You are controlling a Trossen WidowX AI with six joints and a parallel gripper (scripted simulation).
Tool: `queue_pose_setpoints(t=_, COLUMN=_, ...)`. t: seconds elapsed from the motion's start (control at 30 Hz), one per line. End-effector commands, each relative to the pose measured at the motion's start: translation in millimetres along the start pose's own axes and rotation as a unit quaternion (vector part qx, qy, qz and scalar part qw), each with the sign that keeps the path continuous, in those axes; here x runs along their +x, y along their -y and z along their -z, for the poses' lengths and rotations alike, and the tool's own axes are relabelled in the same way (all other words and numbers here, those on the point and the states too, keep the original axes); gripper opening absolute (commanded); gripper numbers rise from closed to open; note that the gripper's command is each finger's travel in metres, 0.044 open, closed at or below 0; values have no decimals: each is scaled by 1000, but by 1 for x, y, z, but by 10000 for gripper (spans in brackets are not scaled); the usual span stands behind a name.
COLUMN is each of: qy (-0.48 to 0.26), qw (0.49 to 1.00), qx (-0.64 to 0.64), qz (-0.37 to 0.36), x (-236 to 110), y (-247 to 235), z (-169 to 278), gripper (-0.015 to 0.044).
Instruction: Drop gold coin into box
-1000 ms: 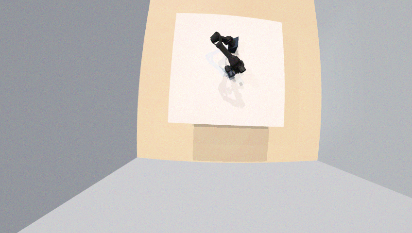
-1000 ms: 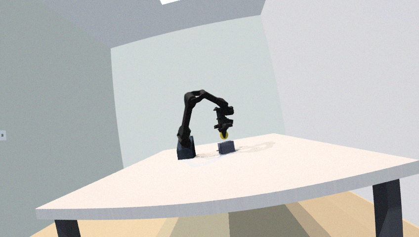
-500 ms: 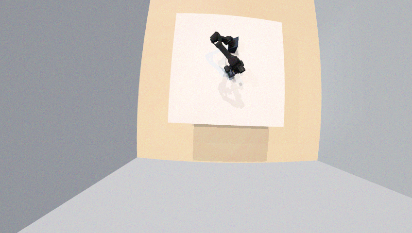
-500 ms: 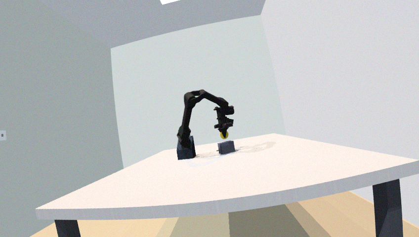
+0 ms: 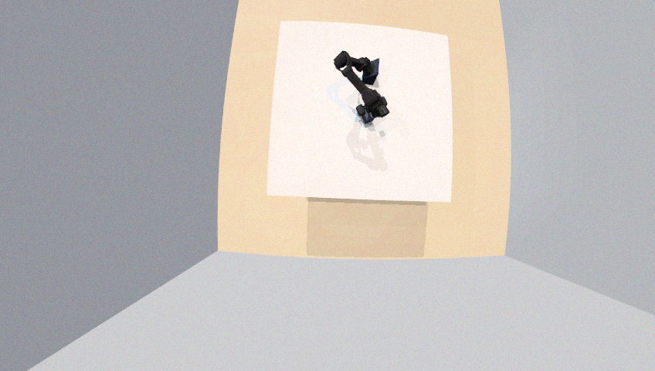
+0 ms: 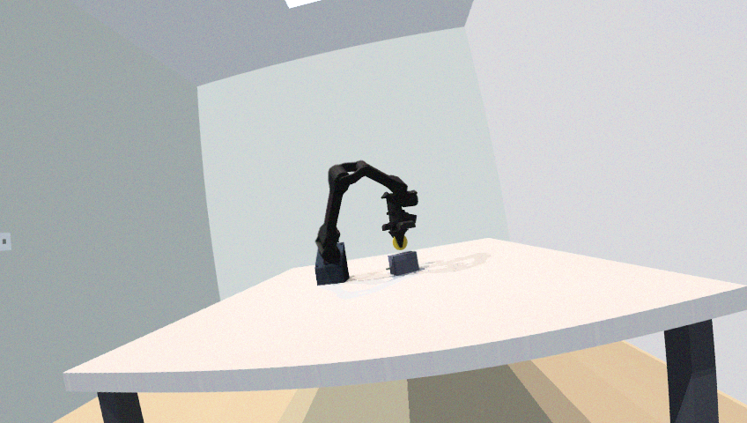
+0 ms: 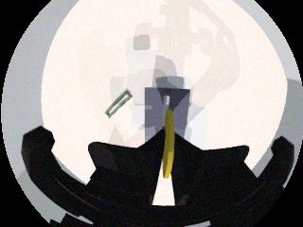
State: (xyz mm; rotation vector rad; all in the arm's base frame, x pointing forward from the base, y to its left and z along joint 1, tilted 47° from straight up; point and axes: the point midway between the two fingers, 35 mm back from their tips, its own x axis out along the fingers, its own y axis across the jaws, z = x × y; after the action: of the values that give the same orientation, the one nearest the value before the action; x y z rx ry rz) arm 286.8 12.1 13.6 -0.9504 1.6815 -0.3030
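Note:
My gripper (image 6: 399, 233) (image 7: 166, 132) is shut on the gold coin (image 6: 396, 244) (image 7: 169, 142), which hangs on edge from the fingers. The grey box (image 6: 403, 262) (image 7: 151, 110) stands on the white table right below the coin, a short gap under it. In the wrist view the coin's edge lines up roughly with the narrow slot (image 7: 166, 98) in the lid. The dark-green holder (image 7: 117, 102) lies empty on the table to the left of the box in the wrist view. In the top view the arm's wrist (image 5: 373, 110) hides the coin and most of the box.
The arm's base (image 6: 331, 269) (image 5: 371, 69) stands on the white table (image 6: 471, 303) (image 5: 312, 156) left of the box in the exterior view. The table's edges are far from the box.

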Motion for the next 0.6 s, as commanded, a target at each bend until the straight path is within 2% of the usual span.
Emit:
queue_pose_setpoints(t=0.0, qy=0, qw=1000, qx=-3, qz=2, x=3, y=0, z=0, gripper=0)
queue_pose_setpoints(t=0.53, qy=0, qw=1000, qx=-3, qz=2, x=13, y=0, z=0, gripper=0)
queue_pose_setpoints(t=0.57, qy=0, qw=1000, qx=0, qz=0, x=11, y=0, z=0, gripper=26)
